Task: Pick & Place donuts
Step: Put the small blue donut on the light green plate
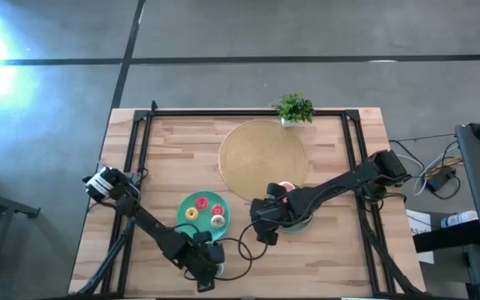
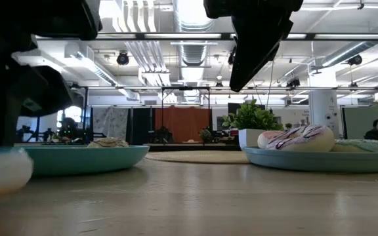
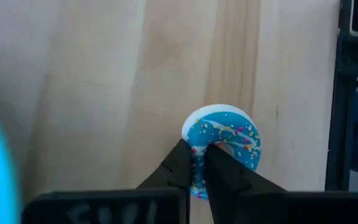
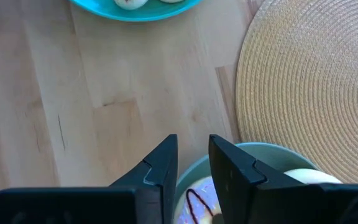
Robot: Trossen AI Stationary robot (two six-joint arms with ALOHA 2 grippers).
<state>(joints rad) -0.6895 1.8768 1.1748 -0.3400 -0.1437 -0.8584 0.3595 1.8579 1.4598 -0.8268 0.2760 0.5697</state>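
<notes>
A teal mini donut (image 3: 229, 134) with sprinkles lies near the table's near edge, and my left gripper (image 3: 199, 171) (image 1: 211, 271) is shut on it. The teal plate (image 1: 192, 225) holds red (image 1: 201, 202), yellow (image 1: 192, 213) and cream (image 1: 217, 221) mini donuts. My right gripper (image 4: 192, 163) (image 1: 265, 227) hovers narrowly open over the near-left rim of the grey-blue plate (image 4: 260, 152). That plate carries the white-purple donut (image 2: 304, 137), the pink one (image 2: 268, 139) and the green one (image 2: 363, 145). My left gripper pinches the teal mini donut by one side of its ring (image 3: 197, 149), the fingers coming from above. One finger (image 3: 219, 165) seems to stand in the hole and the other (image 3: 180, 165) outside. Whether the donut rests on the wood or is just off it, I cannot tell.
The large tan woven disc (image 1: 262, 154) lies toward the far side, with a small potted plant (image 1: 294, 108) at the far edge. A black frame (image 1: 140, 158) runs along the table's sides. Bare wood (image 4: 117, 81) lies between the two plates.
</notes>
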